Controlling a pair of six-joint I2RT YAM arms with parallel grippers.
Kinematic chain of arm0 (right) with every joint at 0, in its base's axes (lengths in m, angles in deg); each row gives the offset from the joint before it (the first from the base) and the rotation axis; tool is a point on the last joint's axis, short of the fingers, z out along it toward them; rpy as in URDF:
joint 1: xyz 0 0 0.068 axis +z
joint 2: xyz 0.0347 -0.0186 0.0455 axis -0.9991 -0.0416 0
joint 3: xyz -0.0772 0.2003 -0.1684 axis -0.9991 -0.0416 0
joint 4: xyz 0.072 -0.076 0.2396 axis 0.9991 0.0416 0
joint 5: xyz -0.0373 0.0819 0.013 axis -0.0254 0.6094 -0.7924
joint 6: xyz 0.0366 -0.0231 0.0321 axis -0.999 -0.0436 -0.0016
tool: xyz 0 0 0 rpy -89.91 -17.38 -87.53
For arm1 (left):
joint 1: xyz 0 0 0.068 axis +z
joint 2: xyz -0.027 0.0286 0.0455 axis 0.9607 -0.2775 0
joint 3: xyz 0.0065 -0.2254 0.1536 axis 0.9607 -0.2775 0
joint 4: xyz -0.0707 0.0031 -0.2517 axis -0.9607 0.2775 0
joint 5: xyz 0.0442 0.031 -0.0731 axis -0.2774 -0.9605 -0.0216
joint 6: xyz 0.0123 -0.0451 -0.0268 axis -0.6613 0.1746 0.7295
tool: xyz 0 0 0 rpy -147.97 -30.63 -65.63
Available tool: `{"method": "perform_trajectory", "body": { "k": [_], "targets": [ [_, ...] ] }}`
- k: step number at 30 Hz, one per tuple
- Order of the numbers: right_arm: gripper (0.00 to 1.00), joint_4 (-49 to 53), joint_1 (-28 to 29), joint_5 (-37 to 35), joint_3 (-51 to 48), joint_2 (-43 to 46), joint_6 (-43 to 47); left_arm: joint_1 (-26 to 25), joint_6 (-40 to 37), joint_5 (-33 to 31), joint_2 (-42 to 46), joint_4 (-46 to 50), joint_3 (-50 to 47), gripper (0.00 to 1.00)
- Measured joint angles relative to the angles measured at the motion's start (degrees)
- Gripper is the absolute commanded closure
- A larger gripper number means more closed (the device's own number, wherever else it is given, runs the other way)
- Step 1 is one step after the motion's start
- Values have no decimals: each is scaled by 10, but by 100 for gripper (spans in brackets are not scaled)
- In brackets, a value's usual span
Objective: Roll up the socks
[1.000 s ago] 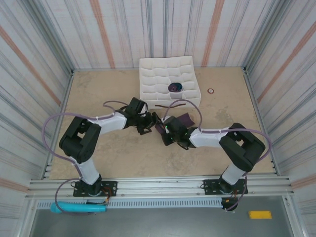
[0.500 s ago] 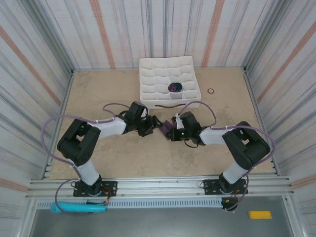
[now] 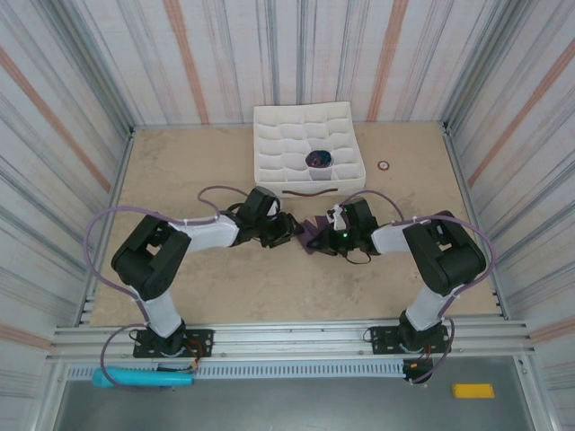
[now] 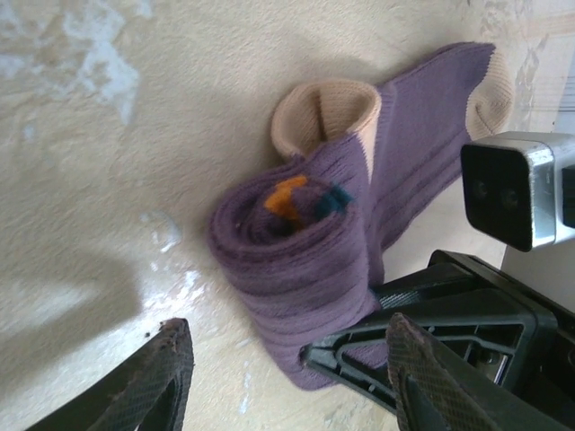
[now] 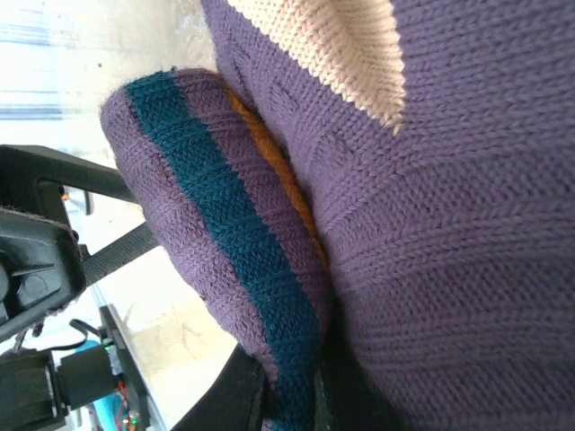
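No legible text anywhere

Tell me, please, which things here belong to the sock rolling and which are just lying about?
Job: socks, partly rolled; left gripper; right gripper, clamped on them; probably the white compartment tray.
Lying about: red ring; teal tool; yellow block.

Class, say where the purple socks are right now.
In the top view the socks sit centrally, between the left gripper and the right gripper, just on the near side of the white tray.
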Motion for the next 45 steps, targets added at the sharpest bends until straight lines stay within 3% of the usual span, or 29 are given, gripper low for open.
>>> {"method": "perform_trajectory", "body": {
  "k": [5,23,25,30,35,41,45],
  "targets": [
    [100,3,-5,16,3,-7,-23,-8,2,-8,-27,0,25,52],
    [100,-18,-34,80,6,-38,-70,-12,6,-27,-57,22,45,56],
    [100,-18,-34,80,6,-38,-70,-12,9,-28,-70,42,65,69],
    [81,-5,-35,76,9,-32,-65,-15,17,-33,-89,110,119,98],
    [45,66,-21,35,18,15,-19,-15,15,-36,-92,165,145,100],
    [36,186,37,-83,37,118,67,-3,8,-33,-92,226,165,100],
    [35,235,119,-217,53,183,131,10,0,-23,-92,249,169,100]
  ]
}}
